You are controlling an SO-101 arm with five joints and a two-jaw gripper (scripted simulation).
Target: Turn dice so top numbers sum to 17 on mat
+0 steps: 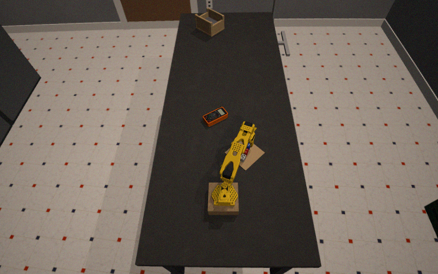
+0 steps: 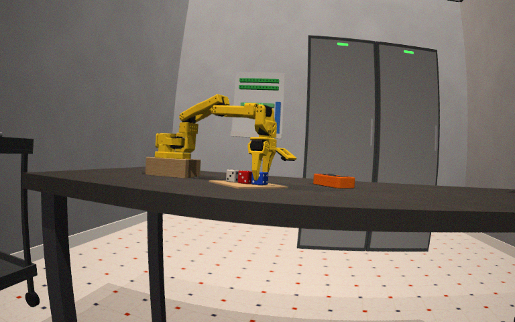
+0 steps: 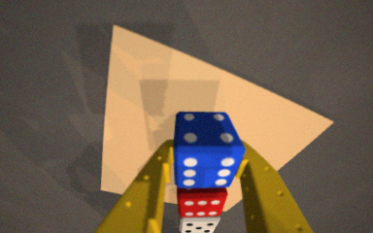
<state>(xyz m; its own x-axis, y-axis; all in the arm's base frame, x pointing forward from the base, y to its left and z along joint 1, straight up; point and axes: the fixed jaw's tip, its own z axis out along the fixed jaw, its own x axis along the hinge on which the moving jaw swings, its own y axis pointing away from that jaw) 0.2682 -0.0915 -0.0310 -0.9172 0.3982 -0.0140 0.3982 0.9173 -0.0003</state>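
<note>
My gripper (image 2: 261, 176) (image 3: 206, 167) points down and is shut on the blue die (image 1: 248, 145) (image 2: 264, 180) (image 3: 209, 154), one finger on each side. The blue die shows six on top and four on its far side. It is level, at the mat's surface; whether it bears on it fully I cannot tell. The red die (image 1: 246, 150) (image 2: 244, 176) (image 3: 201, 206) shows six on top, and the white die (image 1: 243, 157) (image 2: 231, 176) (image 3: 199, 226) five. Both sit flat on the tan mat (image 1: 255, 158) (image 3: 272, 116), in a row with the blue die. The arm partly hides the mat.
An orange multimeter (image 1: 215, 116) (image 2: 333, 181) lies on the dark table beyond the mat. A wooden open box (image 1: 210, 25) stands at the table's far end. The arm's wooden base block (image 1: 223, 211) (image 2: 166, 167) stands on the near side of the mat.
</note>
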